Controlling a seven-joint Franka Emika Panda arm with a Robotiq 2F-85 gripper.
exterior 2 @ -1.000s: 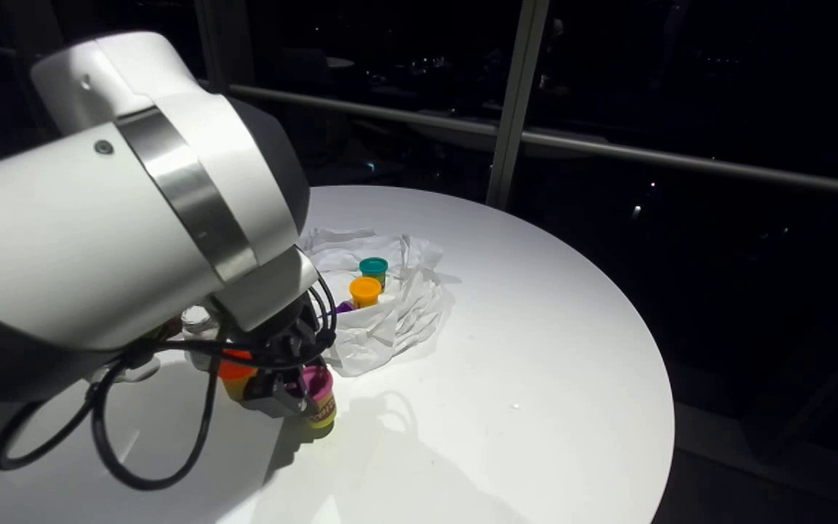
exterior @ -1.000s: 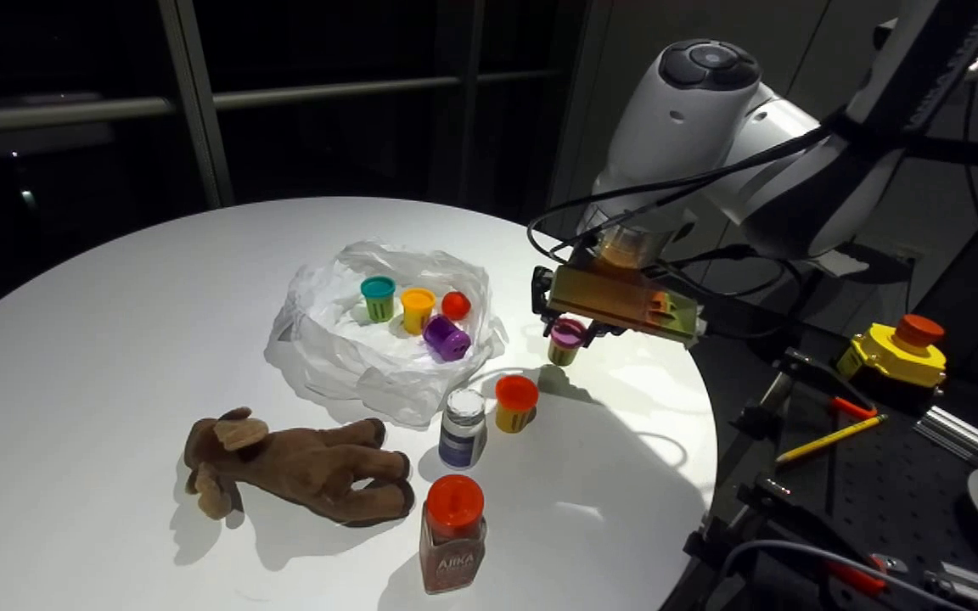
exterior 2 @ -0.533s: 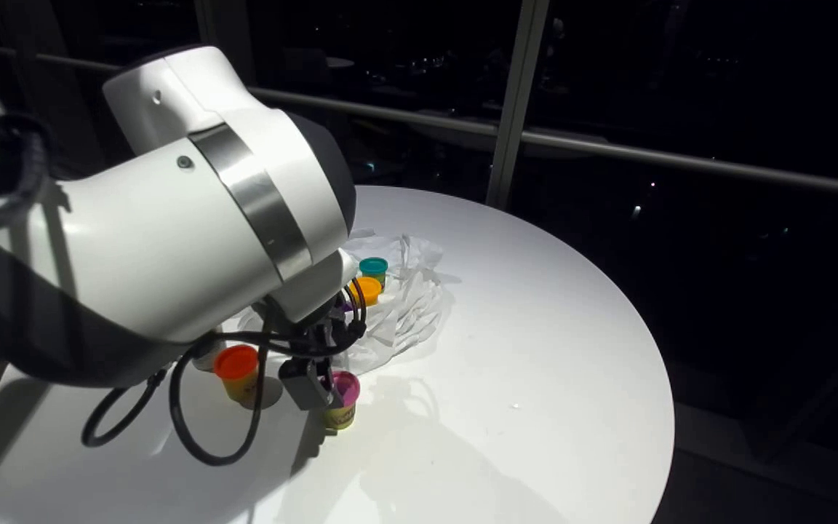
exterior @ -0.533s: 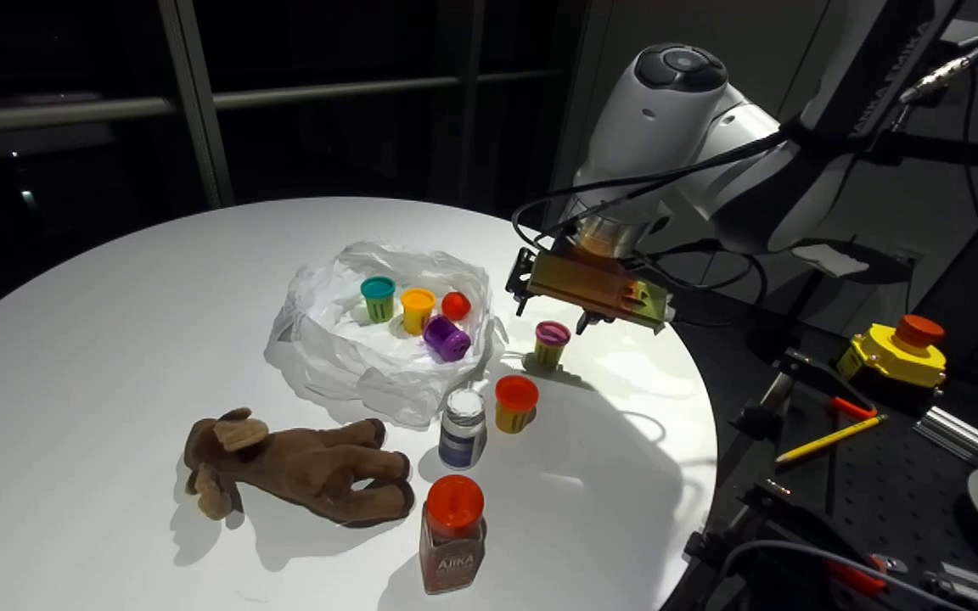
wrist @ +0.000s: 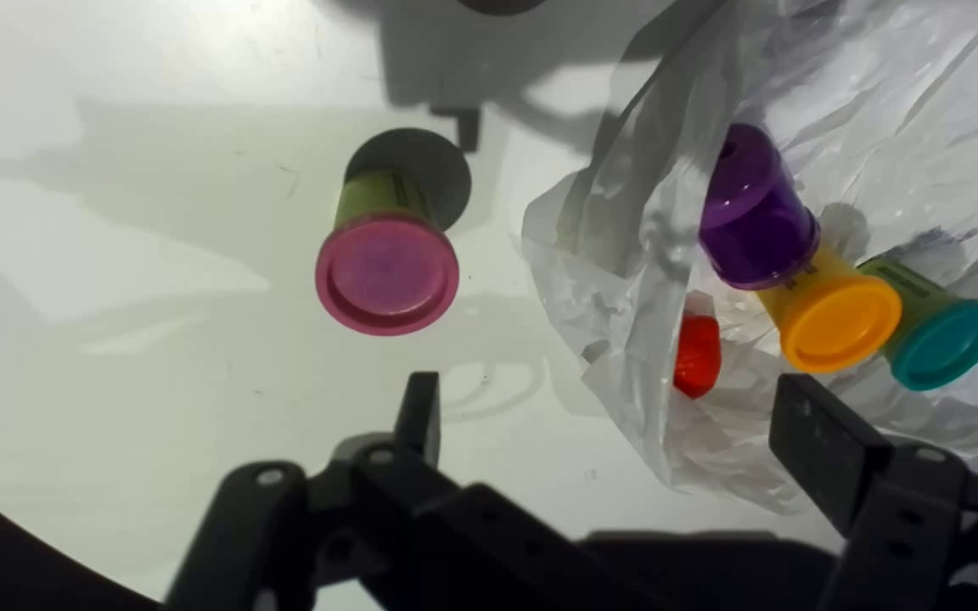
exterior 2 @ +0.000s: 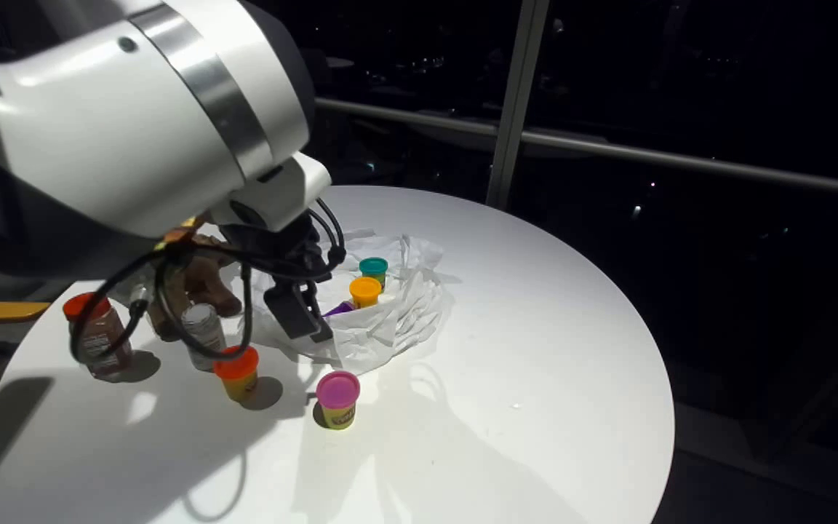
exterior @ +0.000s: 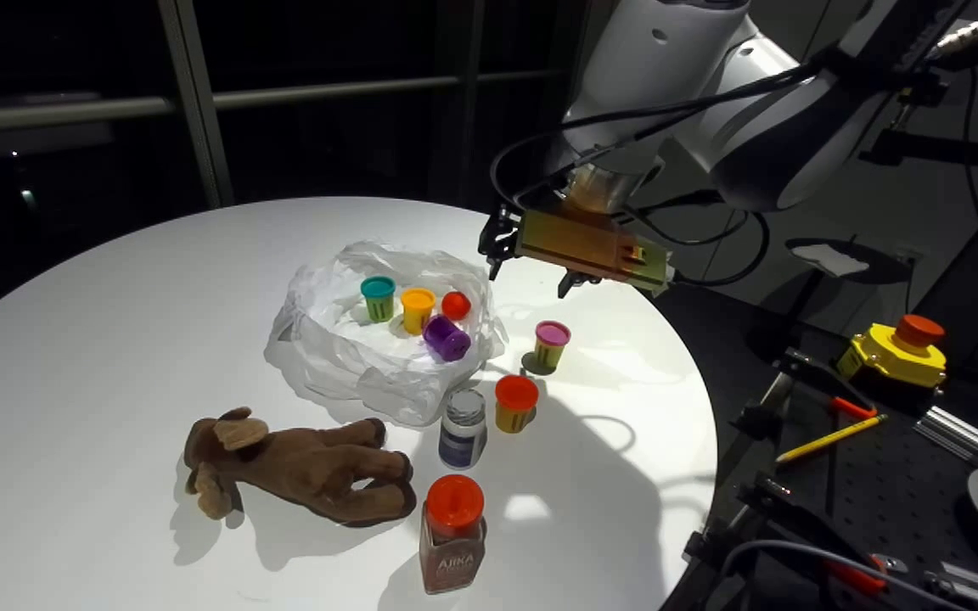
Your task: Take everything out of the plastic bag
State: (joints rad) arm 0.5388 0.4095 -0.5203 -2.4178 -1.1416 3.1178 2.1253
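Likely between grabs with empty, wide-apart fingers (wrist: 824,441); next, reach into the bag (wrist: 650,246), three o'clock in the wrist view, for the purple tub (wrist: 756,216).

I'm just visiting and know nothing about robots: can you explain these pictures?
It's a robot arm ending in a gripper, a sort of two-fingered pincer. Two views come from cameras outside the robot, the third from its wrist. On the white table, an open plastic bag holds a teal-lidded tub, a yellow-lidded tub, a purple tub tipped over and a small red object. Outside the bag are a pink-lidded tub, a red-lidded tub, a white bottle, a red-capped jar and a brown plush toy. The gripper hangs open above the table, holding nothing.
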